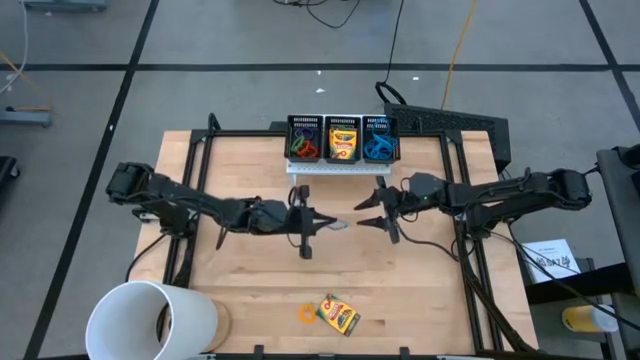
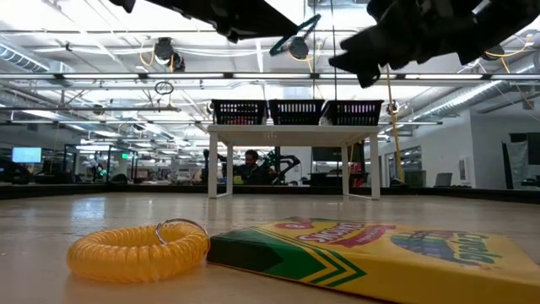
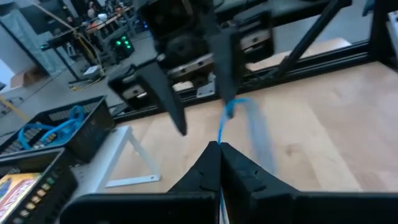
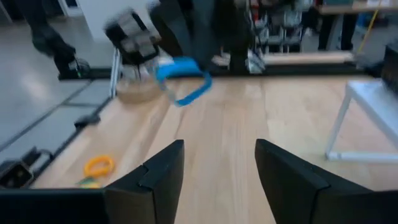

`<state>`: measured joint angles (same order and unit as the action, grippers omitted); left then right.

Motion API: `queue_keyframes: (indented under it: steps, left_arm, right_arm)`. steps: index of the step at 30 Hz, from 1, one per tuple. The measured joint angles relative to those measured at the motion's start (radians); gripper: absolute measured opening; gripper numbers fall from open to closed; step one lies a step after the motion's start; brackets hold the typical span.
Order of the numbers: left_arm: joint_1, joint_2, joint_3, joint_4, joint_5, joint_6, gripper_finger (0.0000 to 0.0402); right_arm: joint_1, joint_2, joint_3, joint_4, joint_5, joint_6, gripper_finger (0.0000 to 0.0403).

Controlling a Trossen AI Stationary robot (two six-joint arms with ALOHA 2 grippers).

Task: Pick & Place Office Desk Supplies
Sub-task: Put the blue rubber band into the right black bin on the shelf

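Pinching a blue rubber band, the left hand faces the spread right hand.

Blue band, orange coil, yellow-green box

Both arms are dark, nearly black, built of slim jointed links with bulkier rounded housings at the joints, black cables trailing along them, and the left gripper and right gripper each end in two tapered, wedge-shaped matte black fingers.
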<state>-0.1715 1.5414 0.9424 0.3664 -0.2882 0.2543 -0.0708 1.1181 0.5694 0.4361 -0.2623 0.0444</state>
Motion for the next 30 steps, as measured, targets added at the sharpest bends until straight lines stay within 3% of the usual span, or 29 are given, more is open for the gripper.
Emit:
queue_keyframes:
  steps: [14,24,30]
  left_arm:
    - [0.049,0.010,0.001,0.003,0.001,0.014,0.0002]
    - [0.050,0.040,0.002,0.006,0.001,0.017,0.0004]
    - [0.063,0.049,0.002,0.018,0.002,0.013,0.0003]
  right_arm:
    - [0.000,0.147,-0.002,0.273,-0.003,0.079,0.0221]
    - [0.001,0.223,-0.001,0.399,-0.005,0.113,0.0205]
    - [0.001,0.222,-0.001,0.399,-0.089,0.128,0.0179]
